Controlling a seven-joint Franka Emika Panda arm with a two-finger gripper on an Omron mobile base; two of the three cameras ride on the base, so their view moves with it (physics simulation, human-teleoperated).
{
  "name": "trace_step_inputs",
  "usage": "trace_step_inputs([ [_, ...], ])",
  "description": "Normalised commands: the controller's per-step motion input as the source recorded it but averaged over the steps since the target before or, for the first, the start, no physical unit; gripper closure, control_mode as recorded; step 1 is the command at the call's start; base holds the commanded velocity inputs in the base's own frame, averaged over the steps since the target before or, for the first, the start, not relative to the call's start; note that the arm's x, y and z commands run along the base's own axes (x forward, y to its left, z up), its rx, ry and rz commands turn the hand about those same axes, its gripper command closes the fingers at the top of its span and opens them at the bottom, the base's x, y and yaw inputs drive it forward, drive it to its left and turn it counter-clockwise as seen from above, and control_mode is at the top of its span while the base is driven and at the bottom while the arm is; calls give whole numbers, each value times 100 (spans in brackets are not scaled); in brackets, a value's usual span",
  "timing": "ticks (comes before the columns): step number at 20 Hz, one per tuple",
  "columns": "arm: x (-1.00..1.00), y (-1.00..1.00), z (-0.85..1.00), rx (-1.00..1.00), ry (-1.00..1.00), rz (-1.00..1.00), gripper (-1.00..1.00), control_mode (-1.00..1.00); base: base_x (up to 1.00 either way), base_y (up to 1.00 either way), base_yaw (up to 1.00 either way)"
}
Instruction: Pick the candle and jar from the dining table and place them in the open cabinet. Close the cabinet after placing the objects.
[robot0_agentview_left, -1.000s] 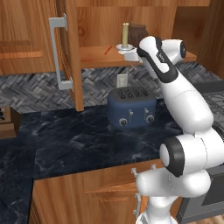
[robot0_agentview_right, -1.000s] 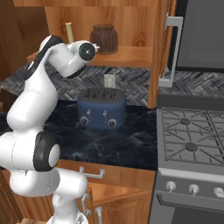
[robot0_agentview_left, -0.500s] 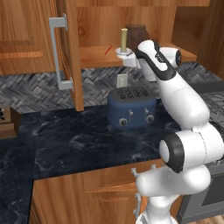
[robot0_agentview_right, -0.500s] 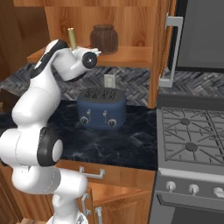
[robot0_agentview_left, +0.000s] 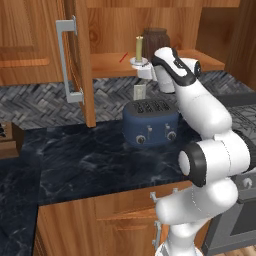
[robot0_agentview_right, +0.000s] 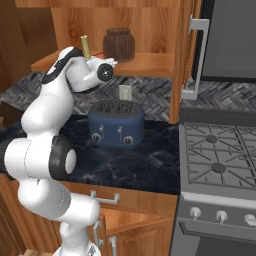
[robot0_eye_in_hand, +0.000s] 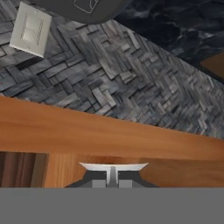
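My gripper (robot0_agentview_left: 143, 69) is shut on the small white holder of the yellow candle (robot0_agentview_left: 139, 48), which stands upright at the front edge of the open cabinet's shelf (robot0_agentview_left: 107, 65). In the right base view the candle (robot0_agentview_right: 85, 45) pokes up behind my wrist. The dark brown jar (robot0_agentview_left: 155, 38) stands on that shelf just behind and to the right of the candle, also seen as the jar (robot0_agentview_right: 119, 44). In the hand view the holder's white rim (robot0_eye_in_hand: 113, 166) sits between my fingertips, below the shelf's wooden edge (robot0_eye_in_hand: 109, 135). The dining table is out of view.
A blue toaster (robot0_agentview_left: 150, 122) stands on the black marble counter (robot0_agentview_left: 85, 162) right under my hand. The cabinet's open door (robot0_agentview_left: 80, 55) with its silver bar handle (robot0_agentview_left: 66, 60) hangs to the left. The other door (robot0_agentview_right: 186, 55) and a stove (robot0_agentview_right: 220, 155) are at the right.
My arm has moved the candle slightly at the shelf's front edge. The jar and toaster have not moved.
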Motion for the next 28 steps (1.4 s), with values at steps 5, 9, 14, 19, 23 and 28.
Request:
trace_step_inputs([
  [5,30,0,0,0,0,0,100,-100,0,0,0],
  [9,27,0,-2,0,0,0,100,-100,0,0,0],
  [14,30,0,-7,0,0,0,100,-100,0,0,0],
  [19,30,0,-7,0,0,0,100,-100,0,0,0],
  [23,23,1,-13,0,1,0,100,-100,0,0,0],
  [28,0,2,-22,0,2,0,-100,-100,0,0,0],
])
